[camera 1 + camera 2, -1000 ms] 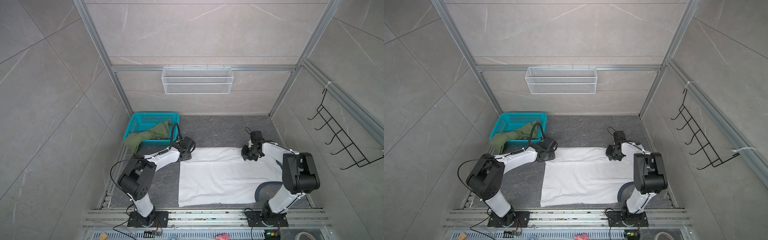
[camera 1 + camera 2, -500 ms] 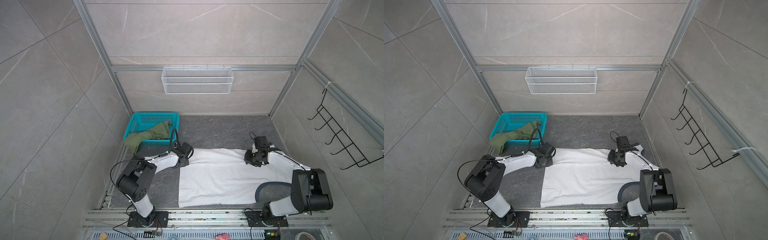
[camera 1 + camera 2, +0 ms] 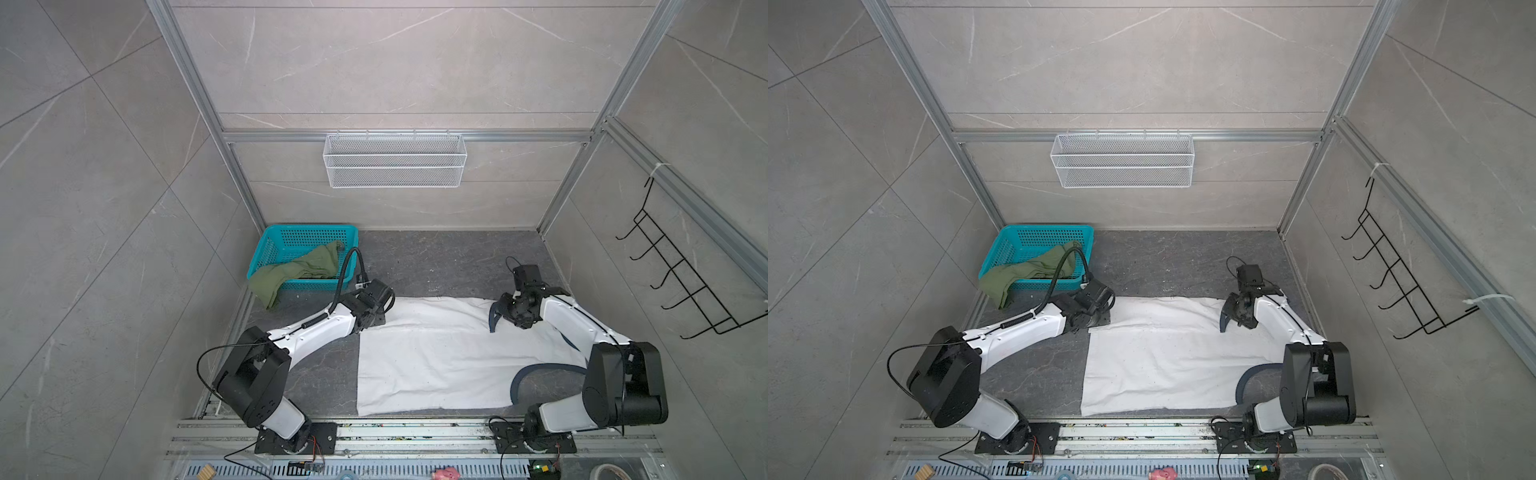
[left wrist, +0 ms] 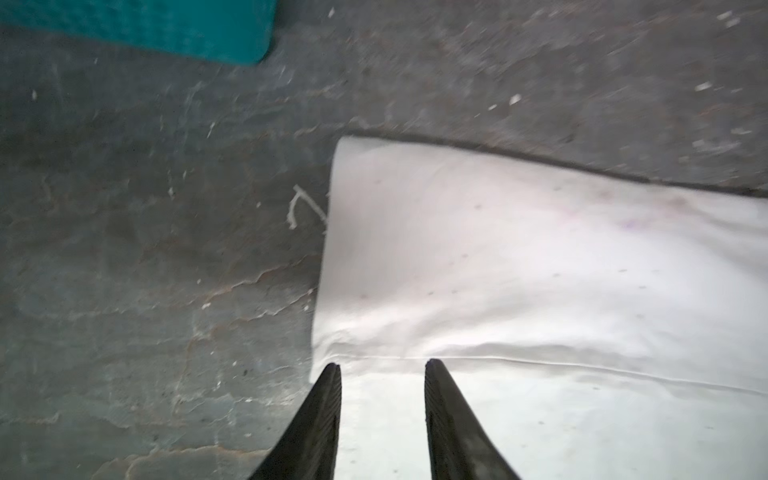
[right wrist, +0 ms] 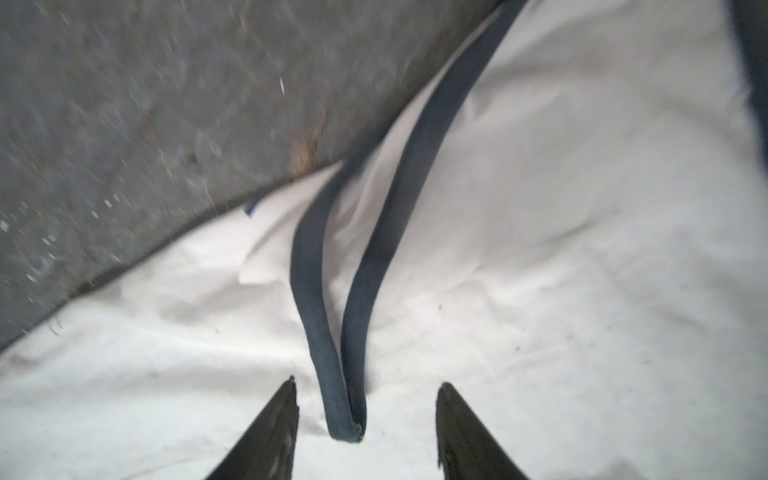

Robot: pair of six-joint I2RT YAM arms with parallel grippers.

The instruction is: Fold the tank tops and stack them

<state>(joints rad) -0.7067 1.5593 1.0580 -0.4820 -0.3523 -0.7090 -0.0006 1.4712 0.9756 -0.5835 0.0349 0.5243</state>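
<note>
The white tank top (image 3: 436,357) lies flat, its long way side to side, between both arms; the left gripper (image 4: 383,364) at its back left corner and the right gripper (image 5: 368,382) around its navy trim (image 5: 328,332) both have fingers apart, holding nothing.

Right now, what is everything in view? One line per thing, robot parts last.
white top: one, white with navy trim, spread flat mid-table
olive top: one, olive green, draped over the basket's front rim
basket: one, teal, table's far left corner
wire shelf: one, white, on the back wall
hook rack: one, black, on the right wall
table: one, dark grey
left gripper: one, black, open at the white top's far left corner
right gripper: one, black, open astride the navy strap
</note>
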